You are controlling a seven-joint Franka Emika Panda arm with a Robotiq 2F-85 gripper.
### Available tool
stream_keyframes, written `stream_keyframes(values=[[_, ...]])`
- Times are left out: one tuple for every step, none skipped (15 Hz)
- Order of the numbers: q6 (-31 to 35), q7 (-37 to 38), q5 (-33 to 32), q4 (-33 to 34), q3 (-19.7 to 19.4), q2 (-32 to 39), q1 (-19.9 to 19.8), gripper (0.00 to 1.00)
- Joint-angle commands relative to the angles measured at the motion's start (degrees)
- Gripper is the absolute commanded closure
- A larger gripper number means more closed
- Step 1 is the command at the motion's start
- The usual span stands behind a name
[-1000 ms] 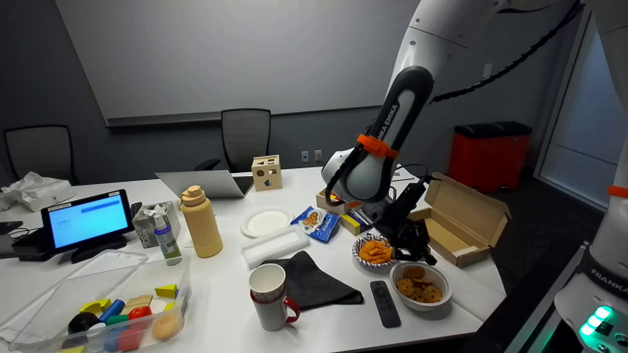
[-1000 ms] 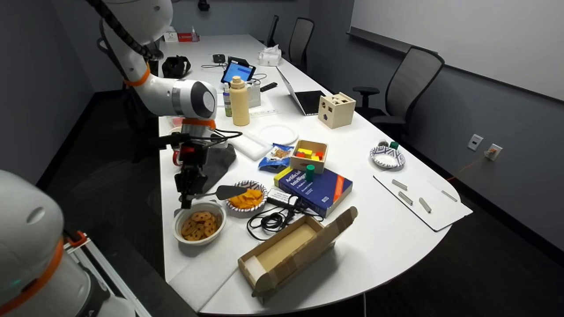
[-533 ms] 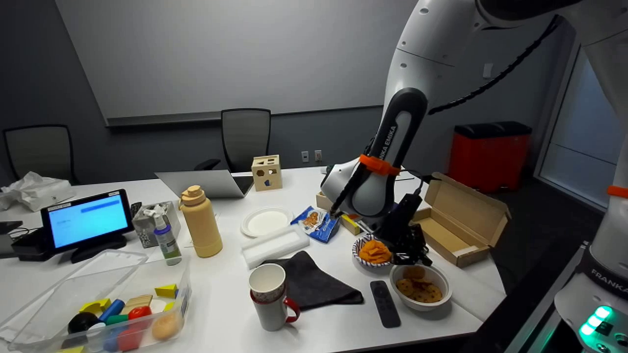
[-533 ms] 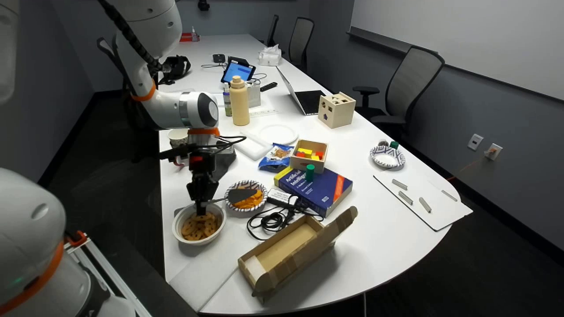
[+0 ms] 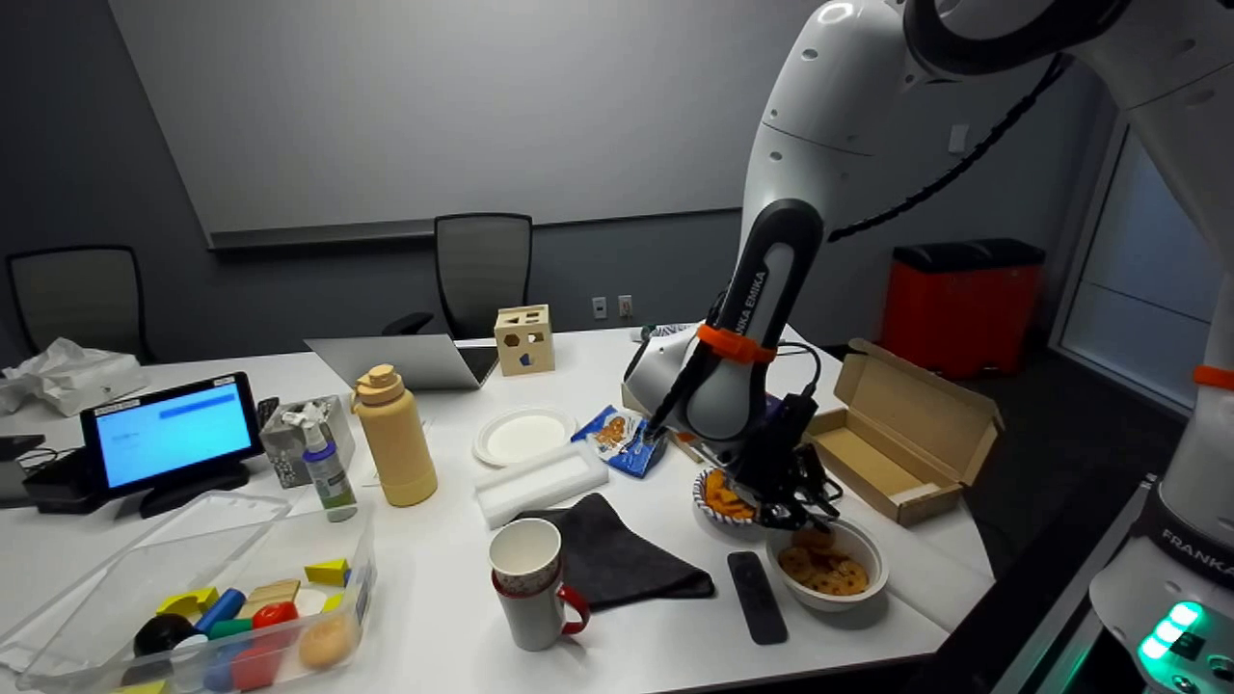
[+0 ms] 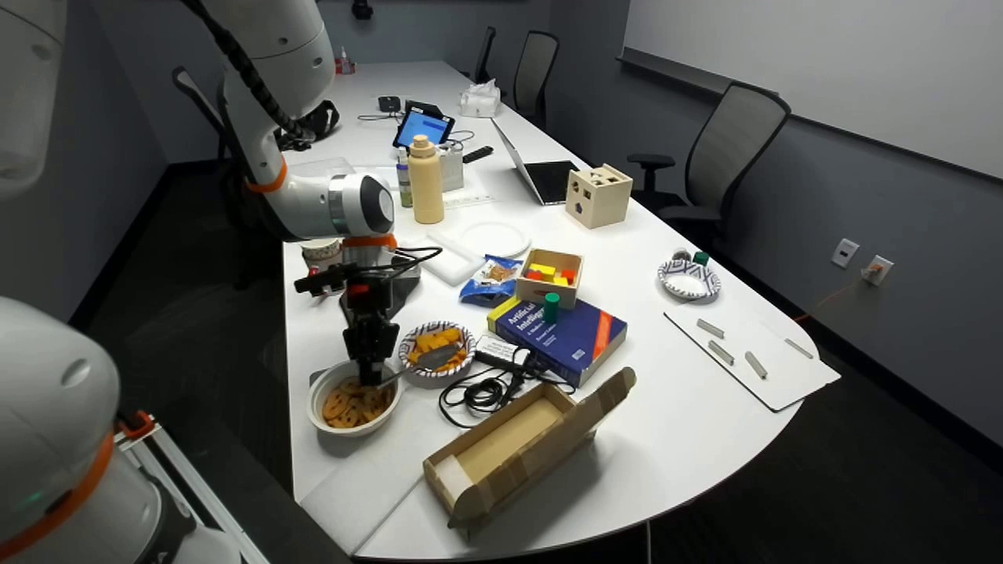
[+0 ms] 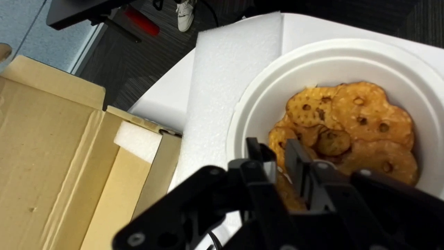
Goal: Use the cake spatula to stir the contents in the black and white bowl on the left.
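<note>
The black and white bowl has a zigzag pattern and holds orange-yellow chips; an exterior view shows it partly behind my gripper. My gripper is opening around the cake spatula near its handle, low over the edge of the neighbouring white bowl. The spatula slants down from the chips' side, its dark blade over the chips; whether it touches them I cannot tell. In the wrist view my fingers stand slightly apart over the white bowl; the blade is out of view and the handle mostly hidden.
The white bowl of brown cookies stands close beside the patterned bowl. An open cardboard box, black cables, a blue book, a snack bag and a black remote lie around. A second patterned bowl stands farther off.
My gripper has moved lower and toward the patterned bowl, carrying the spatula. The blade has shifted from the bowl's near side to over the chips, and the spatula is more slanted.
</note>
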Motion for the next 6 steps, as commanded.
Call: stream_keyframes(values=[[0.08,0.95,-0.50,1.10,-0.15,0.36,0.76,0.42],[0.15,0.92,-0.42,1.35,-0.16,0.39,0.77,0.34],[-0.03,0.84,-0.23,1.16,-0.09,-0.12,0.74,0.26],[0.15,0.76,-0.05,1.25,0.00,-0.13,0.67,0.19],[0.43,0.74,-0.02,1.37,0.04,-0.18,0.64,0.10],[0.47,0.70,0.14,1.31,0.13,-0.54,0.60,0.04]])
